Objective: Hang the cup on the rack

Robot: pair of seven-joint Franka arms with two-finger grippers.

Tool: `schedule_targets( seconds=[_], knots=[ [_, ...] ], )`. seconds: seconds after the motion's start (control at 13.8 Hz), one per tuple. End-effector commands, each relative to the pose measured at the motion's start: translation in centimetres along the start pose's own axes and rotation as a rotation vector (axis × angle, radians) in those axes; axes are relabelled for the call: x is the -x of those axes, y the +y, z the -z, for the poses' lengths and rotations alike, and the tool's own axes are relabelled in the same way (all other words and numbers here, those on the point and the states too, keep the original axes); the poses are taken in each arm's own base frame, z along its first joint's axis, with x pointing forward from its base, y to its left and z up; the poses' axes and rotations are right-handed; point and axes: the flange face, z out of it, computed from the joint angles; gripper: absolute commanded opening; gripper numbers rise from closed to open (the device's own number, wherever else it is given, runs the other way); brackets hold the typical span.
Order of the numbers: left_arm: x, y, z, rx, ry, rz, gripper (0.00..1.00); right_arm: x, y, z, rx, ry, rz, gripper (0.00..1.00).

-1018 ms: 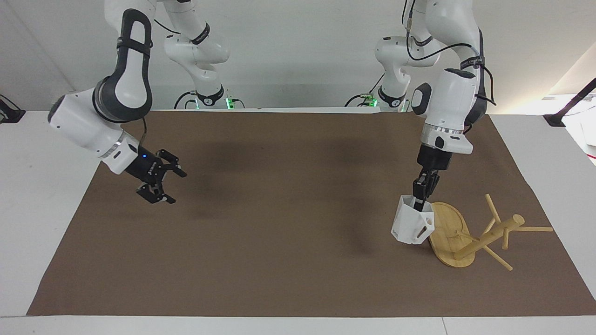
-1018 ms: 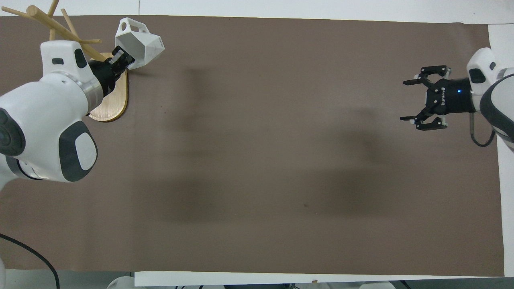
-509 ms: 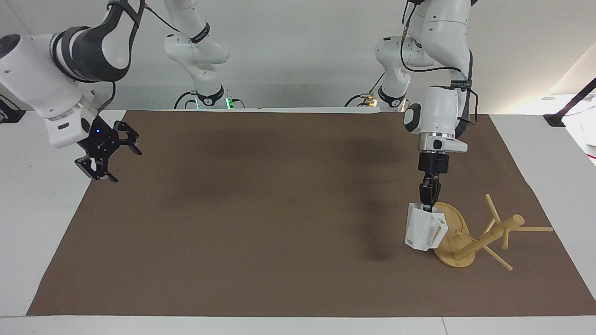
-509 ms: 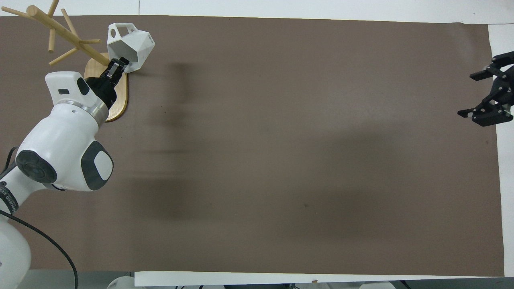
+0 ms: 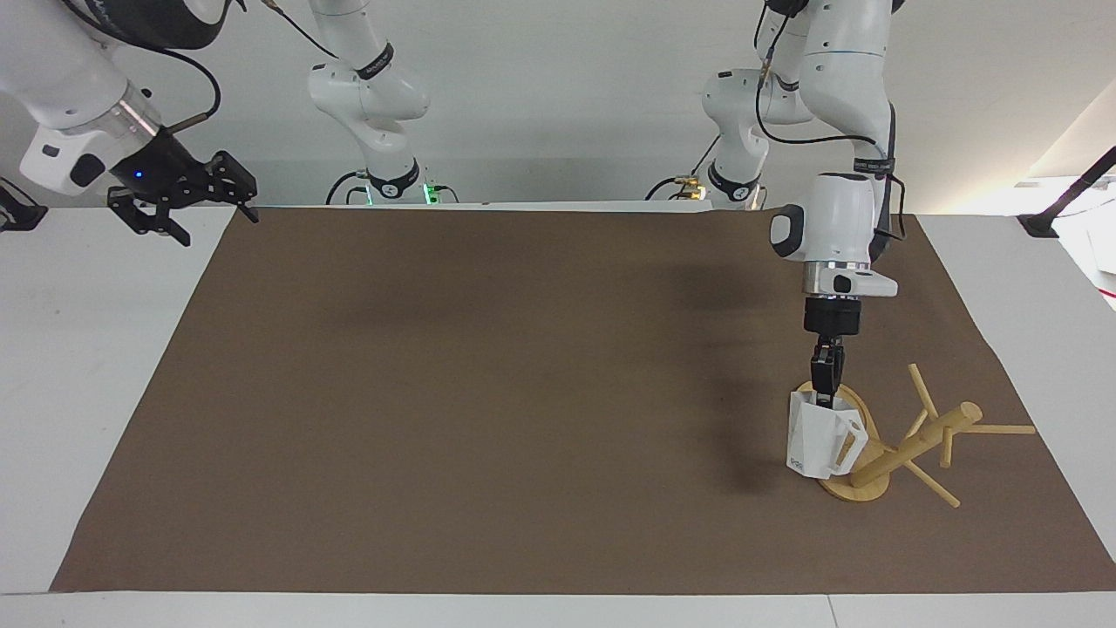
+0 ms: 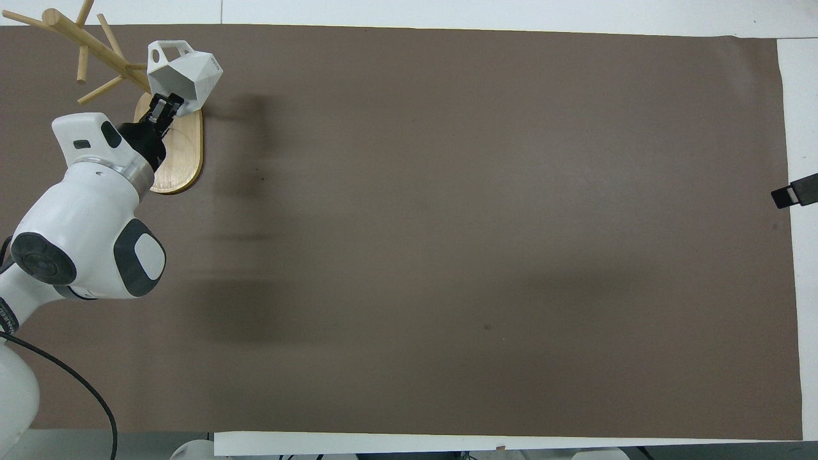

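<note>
Two jaws of the left gripper (image 5: 823, 390) are clamped on the rim wall of the cup (image 5: 819, 443), one finger inside the mouth and one outside, low at the right of the facing frame. The cup hangs tipped over from that pinch, above the bench (image 5: 523, 392) and over the oval base of the rack (image 5: 898, 445), its angular handle turned toward the rack's post. In the overhead frame the cup (image 6: 182, 70) sits at the upper left, right against the upright post and pegs of the rack (image 6: 96, 48) — whether they touch I cannot tell.

The cup looks like thin, stiff plastic: light, unlikely to deform, but its smooth faceted walls could pivot in a narrow rim pinch if the handle catches a peg. Holding the rim on the side away from the handle seems the right place, since it leaves the handle's hole free for a peg. The rack stands upright, but a nudge might shift it.

At the upper left of the facing frame the right gripper (image 5: 185, 196) waits off the brown mat with its jaws apart — only a tip of it (image 6: 794, 190) shows at the overhead frame's right edge.
</note>
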Motion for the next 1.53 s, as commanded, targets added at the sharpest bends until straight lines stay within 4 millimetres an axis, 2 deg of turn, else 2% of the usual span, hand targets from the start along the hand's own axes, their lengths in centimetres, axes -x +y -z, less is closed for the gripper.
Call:
schedule_targets(
  seconds=[0.0, 0.22, 0.51, 0.58, 0.65, 0.73, 0.95, 1.02, 1.16, 1.31, 1.45],
  knots=[
    [-1.1, -0.6, 0.0, 0.001, 0.022, 0.032, 0.0, 0.6, 0.6, 0.3, 0.064, -0.042, -0.124, 0.99],
    [-1.4, -1.8, 0.1, -0.026, 0.019, 0.044, 0.0, 0.6, -1.3, 0.4, 0.113, -0.052, -0.221, 0.99],
    [-1.7, -3.0, 0.1, -0.05, 0.019, 0.059, 0.0, 1.1, -1.2, 0.1, 0.106, -0.056, -0.241, 0.99],
    [-2.1, -3.2, 0.0, -0.058, 0.018, 0.081, 0.11, 1.7, -1.5, 0.2, 0.109, -0.051, -0.246, 0.99],
    [-2.4, -3.2, 0.0, -0.062, 0.02, 0.124, 0.61, 2.3, -2.0, 0.6, 0.114, -0.031, -0.24, 0.99],
    [-2.4, -3.1, 0.1, -0.067, 0.016, 0.147, 0.86, 2.6, -2.3, 0.4, 0.113, -0.03, -0.243, 0.99],
    [-1.9, -3.3, 1.0, -0.17, -0.071, 0.143, 0.91, 2.5, -3.1, 0.3, 0.117, -0.029, -0.272, 0.99],
    [-2.3, -3.2, 2.0, -0.223, -0.112, 0.147, 0.98, 2.5, -3.0, 0.2, 0.116, -0.03, -0.272, 0.99],
    [-2.7, -2.7, 3.9, -0.322, -0.195, 0.148, 0.98, 2.3, -3.1, 0.0, 0.115, -0.038, -0.271, 0.99],
    [-4.9, -2.8, 5.8, -0.419, -0.274, 0.095, 0.98, 2.1, -3.0, -0.6, 0.111, -0.059, -0.27, 0.99],
    [-6.8, -2.6, 8.0, -0.488, -0.409, -0.084, 0.98, 2.3, -2.4, -1.0, 0.106, -0.067, -0.281, 0.99]
  ],
)
